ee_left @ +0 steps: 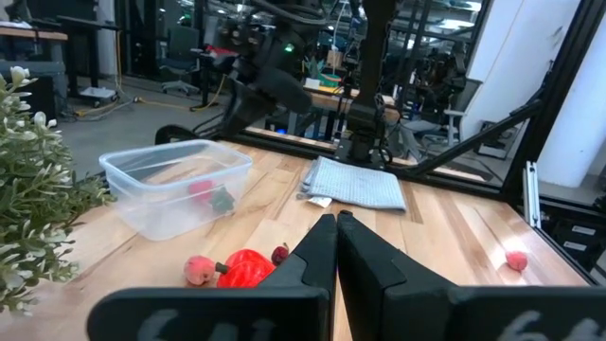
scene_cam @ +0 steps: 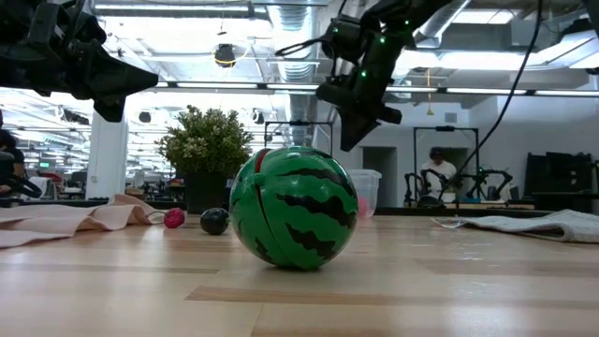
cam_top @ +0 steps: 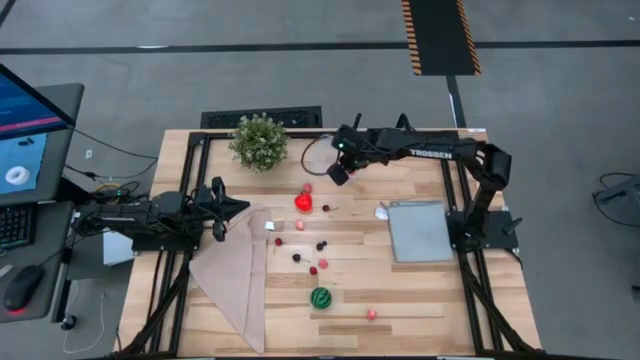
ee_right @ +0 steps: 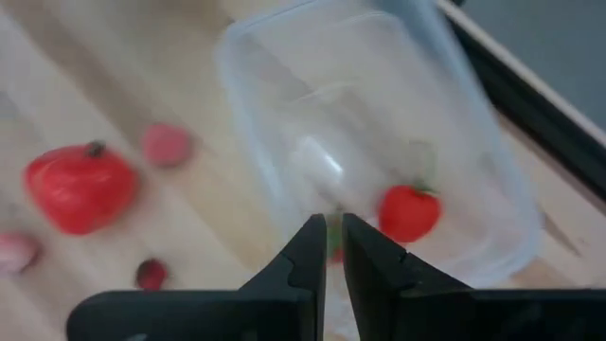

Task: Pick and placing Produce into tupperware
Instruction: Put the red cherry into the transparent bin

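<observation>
High view: right gripper hangs over the far middle of the surface, left gripper parked at the left edge by the beige cloth; produce scattered mid-surface, watermelon ball near the front; low view: ball fills the foreground, tupperware just visible behind it beside the plant; left wrist view: left gripper's fingers pressed together, holding nothing; tub has a red piece inside; right wrist view: right gripper nearly closed, empty, directly above the tub with a strawberry in it; risk: descending here could clip the rim and shove the light tub; loose round pieces may roll.
</observation>
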Available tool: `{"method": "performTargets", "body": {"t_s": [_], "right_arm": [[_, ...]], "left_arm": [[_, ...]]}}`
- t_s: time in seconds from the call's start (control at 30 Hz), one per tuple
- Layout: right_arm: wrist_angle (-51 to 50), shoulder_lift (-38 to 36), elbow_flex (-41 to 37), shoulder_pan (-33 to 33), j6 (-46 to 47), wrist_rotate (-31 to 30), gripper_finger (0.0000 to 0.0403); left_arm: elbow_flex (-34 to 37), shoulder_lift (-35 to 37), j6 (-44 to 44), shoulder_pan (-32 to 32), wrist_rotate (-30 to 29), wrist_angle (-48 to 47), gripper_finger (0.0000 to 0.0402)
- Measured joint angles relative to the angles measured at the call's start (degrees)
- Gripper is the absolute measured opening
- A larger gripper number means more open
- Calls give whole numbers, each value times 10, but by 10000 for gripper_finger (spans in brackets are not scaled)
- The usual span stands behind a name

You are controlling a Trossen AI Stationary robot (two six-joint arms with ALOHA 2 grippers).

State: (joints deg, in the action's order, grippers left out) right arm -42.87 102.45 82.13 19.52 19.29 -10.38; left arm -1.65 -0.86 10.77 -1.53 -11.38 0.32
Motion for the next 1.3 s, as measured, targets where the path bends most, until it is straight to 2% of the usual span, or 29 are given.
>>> {"method": "performTargets", "body": {"t_s": [0.37,0.5,0.6,0.7,0.83,0.9,1.0,1.17,1.3], "right_arm": [[-1,-28,2,-99,17,-2,61],[0,-76,3,-158,33,-41,61],[2,-112,3,-216,45,-95,61],[3,-138,3,-285,66,-171,61],[-2,-158,2,-382,95,-309,61],[-8,-156,1,-426,116,-382,62],[-41,-147,0,-483,161,-459,62],[-123,-115,0,-540,262,-530,62],[-165,-82,0,-563,337,-570,62]], "left_arm": [[0,0,50,0,-20,3,2],[0,-1,82,0,-21,2,29],[0,-12,113,0,-15,2,67],[0,-31,196,-1,-16,2,109],[0,-74,243,-15,-26,3,150],[0,-95,273,-29,-66,7,158],[0,-128,294,-57,-107,17,161],[2,-185,304,-115,-194,60,161],[1,-244,306,-174,-232,131,160]]}}
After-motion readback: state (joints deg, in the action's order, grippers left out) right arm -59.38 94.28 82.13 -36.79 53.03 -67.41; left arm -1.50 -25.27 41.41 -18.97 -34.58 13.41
